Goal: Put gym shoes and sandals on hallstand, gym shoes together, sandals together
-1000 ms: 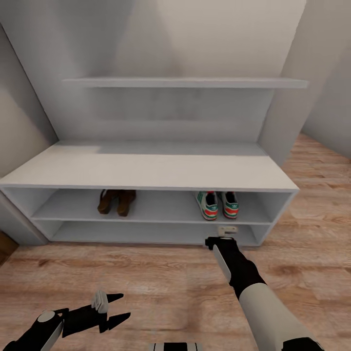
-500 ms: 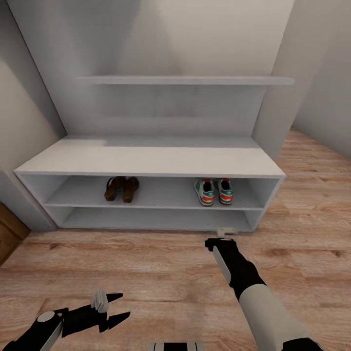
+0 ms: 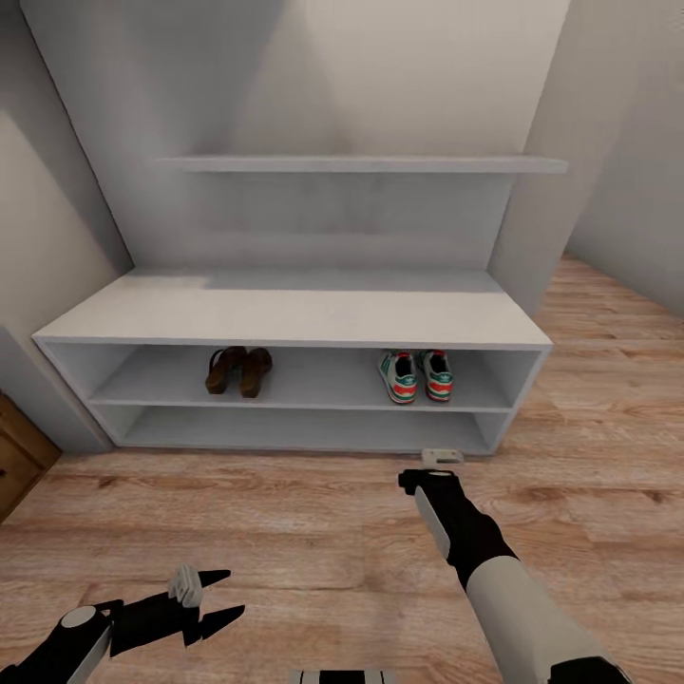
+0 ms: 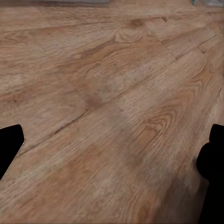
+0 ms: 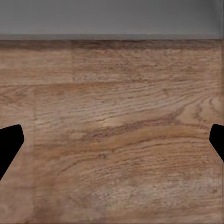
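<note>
two gym shoes (image 3: pixel 417 375) stand on the upper shelf row of one hallstand (image 3: pixel 294 318) — and two sandals (image 3: pixel 237 370) on that same row. the hallstand has two open shelf rows and one floating shelf (image 3: pixel 361 164) on its back panel — two robot arms are in view.
</note>
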Available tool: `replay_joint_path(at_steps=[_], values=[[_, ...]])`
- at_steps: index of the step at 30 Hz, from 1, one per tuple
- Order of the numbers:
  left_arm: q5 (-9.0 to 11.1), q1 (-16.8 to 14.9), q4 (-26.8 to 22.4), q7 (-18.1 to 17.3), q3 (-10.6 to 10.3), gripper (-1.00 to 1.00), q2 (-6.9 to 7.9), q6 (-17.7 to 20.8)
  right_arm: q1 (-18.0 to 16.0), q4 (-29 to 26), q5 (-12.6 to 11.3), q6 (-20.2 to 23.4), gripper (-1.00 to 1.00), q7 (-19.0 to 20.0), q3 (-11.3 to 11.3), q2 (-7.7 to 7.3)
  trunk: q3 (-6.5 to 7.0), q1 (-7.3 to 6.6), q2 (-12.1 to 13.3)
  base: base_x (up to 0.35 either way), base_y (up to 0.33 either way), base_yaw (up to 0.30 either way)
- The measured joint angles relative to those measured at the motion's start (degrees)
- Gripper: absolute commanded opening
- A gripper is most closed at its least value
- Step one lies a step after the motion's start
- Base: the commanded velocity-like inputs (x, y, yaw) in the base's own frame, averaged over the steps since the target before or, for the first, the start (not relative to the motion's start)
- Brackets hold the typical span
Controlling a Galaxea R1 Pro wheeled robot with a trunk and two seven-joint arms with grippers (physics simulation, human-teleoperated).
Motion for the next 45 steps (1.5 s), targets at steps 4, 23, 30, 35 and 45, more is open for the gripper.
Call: replay_joint_path(at_steps=[4, 23, 30, 35, 45], values=[[-0.02, 0.00, 0.05, 0.05, 0.00, 1.00, 0.31, 0.06, 0.01, 0.17, 0.06, -0.02, 1.00, 0.00, 0.00, -0.12, 0.89, -0.10, 0.05, 0.000, 0.000, 0.000], [0.02, 0.00, 5.22, 4.21, -0.04, 1.00, 2.07, -0.20, 0.02, 1.38, 0.07, 0.06, 1.00, -0.06, 0.02, -0.17, 4.56, -3.07, 5.27, 0.000, 0.000, 0.000], [0.06, 0.00, 7.20, 9.60, -0.11, 1.00, 2.17, -0.30, 0.00, 2.79, 0.14, 0.04, 1.00, -0.03, 0.01, -0.26, 5.82, -4.61, 8.08, 0.000, 0.000, 0.000], [-0.06, 0.00, 8.24, 14.10, -0.30, 1.00, 2.12, -0.46, 0.02, 5.42, 0.15, -0.05, 1.00, 0.06, -0.04, -0.53, 6.71, -5.71, 10.08, 0.000, 0.000, 0.000], [-0.22, 0.00, 12.01, 21.20, -0.39, 1.00, 2.00, -1.28, 0.04, 12.25, 0.14, -3.56, 1.00, 7.54, -0.08, -3.15, 8.51, -7.90, 14.09, 0.000, 0.000, 0.000]])
